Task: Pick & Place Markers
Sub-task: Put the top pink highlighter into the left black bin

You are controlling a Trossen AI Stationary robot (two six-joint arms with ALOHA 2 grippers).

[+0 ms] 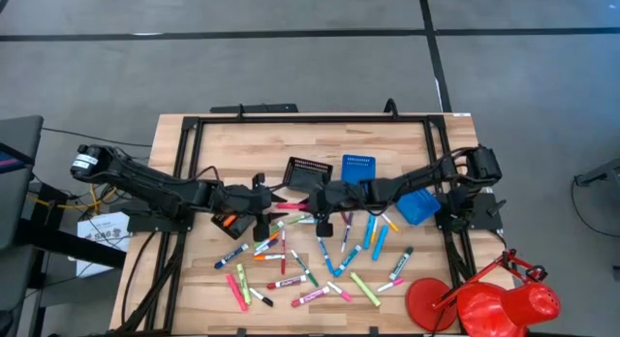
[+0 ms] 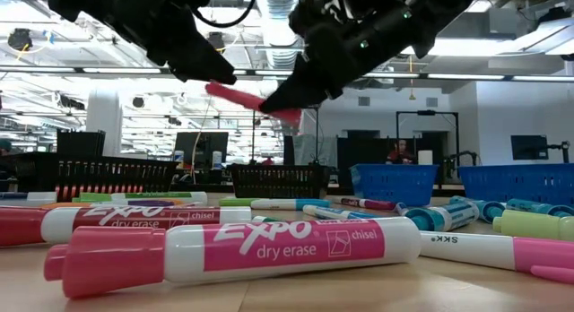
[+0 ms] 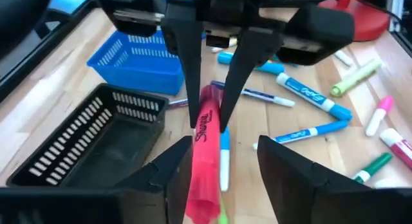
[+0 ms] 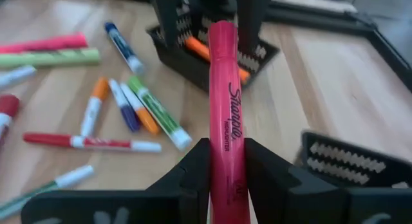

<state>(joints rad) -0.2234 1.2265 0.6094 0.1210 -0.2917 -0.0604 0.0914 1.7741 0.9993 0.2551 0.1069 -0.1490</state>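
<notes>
Right gripper (image 4: 226, 176): fingers clamped on a pink Sharpie highlighter (image 4: 226, 102), held in the air above mid-table; in the high view it sat at table centre (image 1: 312, 203).
Left gripper (image 3: 215, 169): fingers apart, either side of the far end of the same highlighter (image 3: 203, 153); could not tell if they touched it. High view put it just left of centre (image 1: 274, 203).
Handover point: low view showed the highlighter (image 2: 242, 99) tilted, spanning between the two grippers, well above the table.
Markers on table (image 1: 334, 260): many loose markers scattered over the front half of the wooden table (image 1: 179, 279), in pink, green, blue, orange, red, white.
Closest marker: big pink Expo dry erase (image 2: 233, 251) lay flat at the front in the low view.
Black tray, centre (image 1: 308, 170): mesh, behind the grippers, empty as far as the left wrist view (image 3: 77, 143) showed.
Black tray, left (image 4: 212, 53): under the left arm, orange marker (image 4: 215, 56) lay inside.
Blue tray, centre (image 1: 357, 167): just right of the black one.
Blue tray, right (image 1: 418, 206): tilted, under the right arm.
Red lamp (image 1: 489, 303): at the front right corner of the table.
</notes>
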